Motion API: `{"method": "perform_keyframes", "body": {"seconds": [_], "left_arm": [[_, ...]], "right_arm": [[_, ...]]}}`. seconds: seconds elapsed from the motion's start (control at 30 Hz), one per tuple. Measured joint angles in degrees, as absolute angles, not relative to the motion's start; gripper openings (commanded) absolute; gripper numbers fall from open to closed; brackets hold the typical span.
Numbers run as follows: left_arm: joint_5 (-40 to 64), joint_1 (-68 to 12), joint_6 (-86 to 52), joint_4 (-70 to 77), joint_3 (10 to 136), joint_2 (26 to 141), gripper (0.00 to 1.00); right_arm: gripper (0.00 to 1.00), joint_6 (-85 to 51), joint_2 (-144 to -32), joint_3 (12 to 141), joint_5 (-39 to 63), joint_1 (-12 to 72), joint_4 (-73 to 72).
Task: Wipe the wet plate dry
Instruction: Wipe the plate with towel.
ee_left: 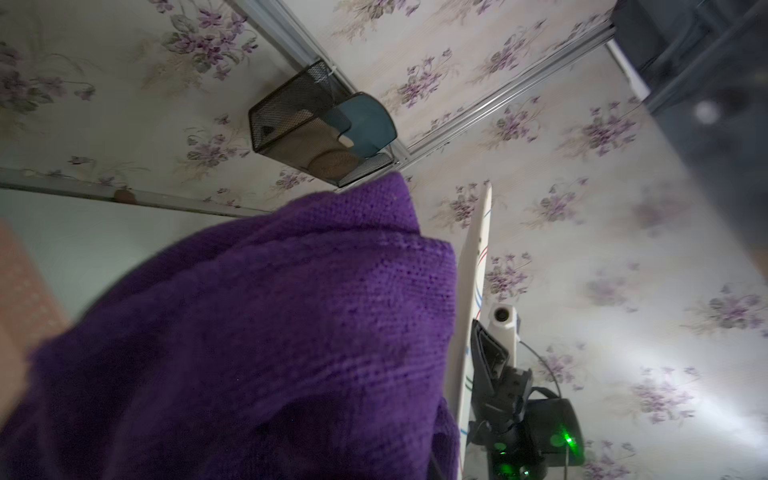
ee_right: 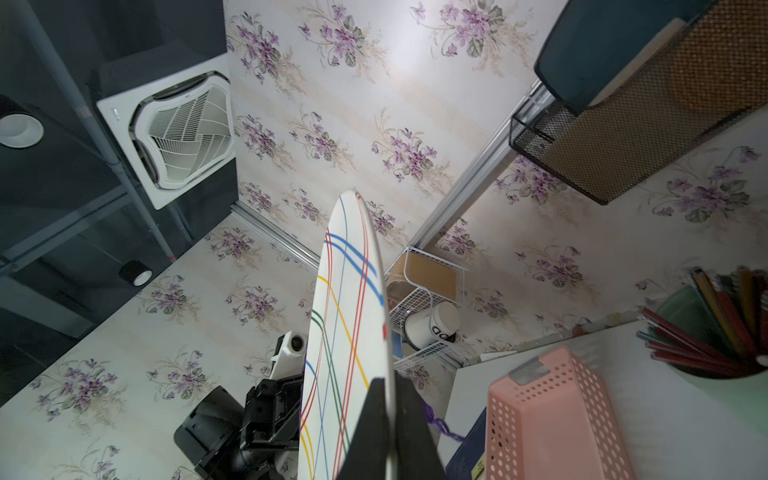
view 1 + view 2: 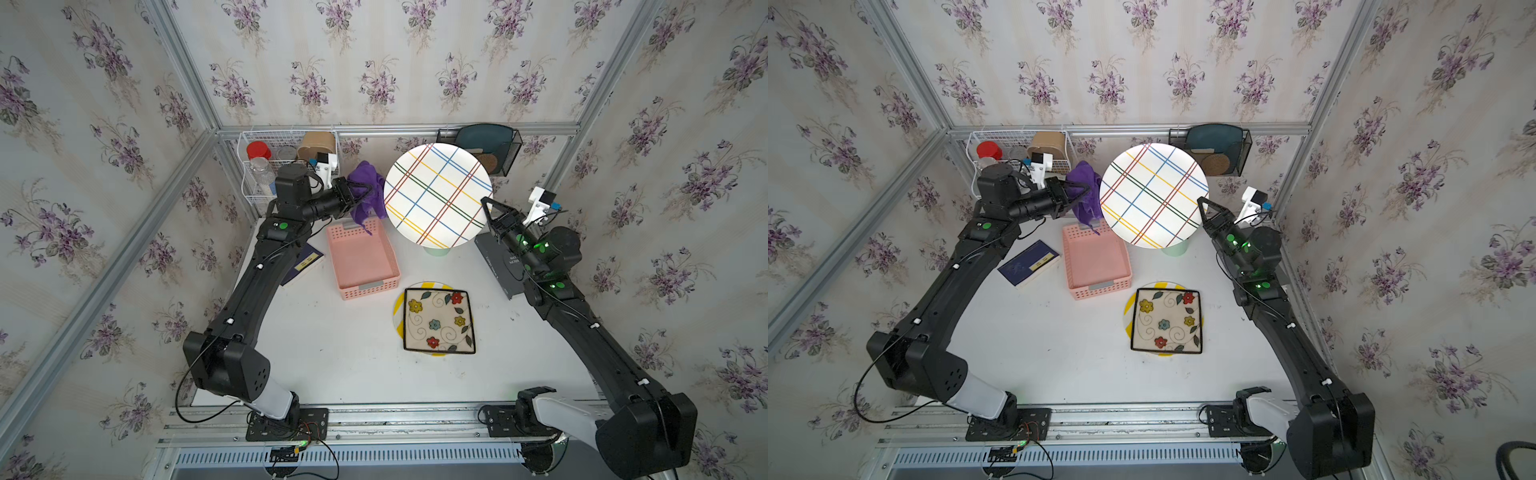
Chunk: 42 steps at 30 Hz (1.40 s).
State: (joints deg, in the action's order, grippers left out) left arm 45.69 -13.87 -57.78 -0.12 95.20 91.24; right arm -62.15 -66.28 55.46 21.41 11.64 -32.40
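A round white plate (image 3: 438, 193) (image 3: 1154, 195) with coloured crossing stripes is held up on edge above the back of the table. My right gripper (image 3: 485, 202) (image 3: 1201, 201) (image 2: 386, 384) is shut on its right rim; the right wrist view shows the plate (image 2: 345, 332) edge-on between the two black fingers. My left gripper (image 3: 370, 190) (image 3: 1090, 189) is shut on a bunched purple cloth (image 3: 365, 174) (image 3: 1084, 174) at the plate's left edge. In the left wrist view the cloth (image 1: 270, 332) hides my fingers and lies beside the plate's rim (image 1: 473, 291).
A pink basket (image 3: 361, 262) sits below the cloth. A square flowered plate (image 3: 438, 320) lies on a round one near the middle. A blue book (image 3: 303, 262), a wire rack with jars (image 3: 286, 162), a black mesh holder (image 3: 490, 149), a green pencil cup (image 2: 706, 332) and a black box (image 3: 498, 266) ring the back.
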Motion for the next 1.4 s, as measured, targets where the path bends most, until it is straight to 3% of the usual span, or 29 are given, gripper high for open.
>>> {"method": "perform_keyframes", "body": {"seconds": [0.13,0.27,0.7,0.87,1.1,1.4], "left_arm": [[48.7,-13.9,-73.8,18.8,97.9,95.7,0.0],[49.2,-14.2,-84.1,28.7,102.4,98.9,0.0],[47.1,-22.7,-94.1,46.5,104.6,100.2,0.0],[49.1,-23.5,-95.4,47.3,101.0,98.1,0.0],[48.8,-15.9,-94.0,43.6,97.0,92.0,0.0],[49.1,-16.3,-91.5,40.2,100.7,94.6,0.0]], "right_arm": [[0.0,-64.5,-67.7,55.7,25.0,11.7,-37.5],[0.0,-64.6,-69.4,57.6,26.5,12.0,-36.9],[0.0,-69.0,-80.8,67.6,20.9,14.4,-42.6],[0.0,-72.8,-82.5,68.8,23.8,11.0,-49.1],[0.0,-73.3,-75.6,62.4,28.8,6.5,-50.3],[0.0,-75.0,-73.7,61.8,30.5,7.5,-53.1]]}}
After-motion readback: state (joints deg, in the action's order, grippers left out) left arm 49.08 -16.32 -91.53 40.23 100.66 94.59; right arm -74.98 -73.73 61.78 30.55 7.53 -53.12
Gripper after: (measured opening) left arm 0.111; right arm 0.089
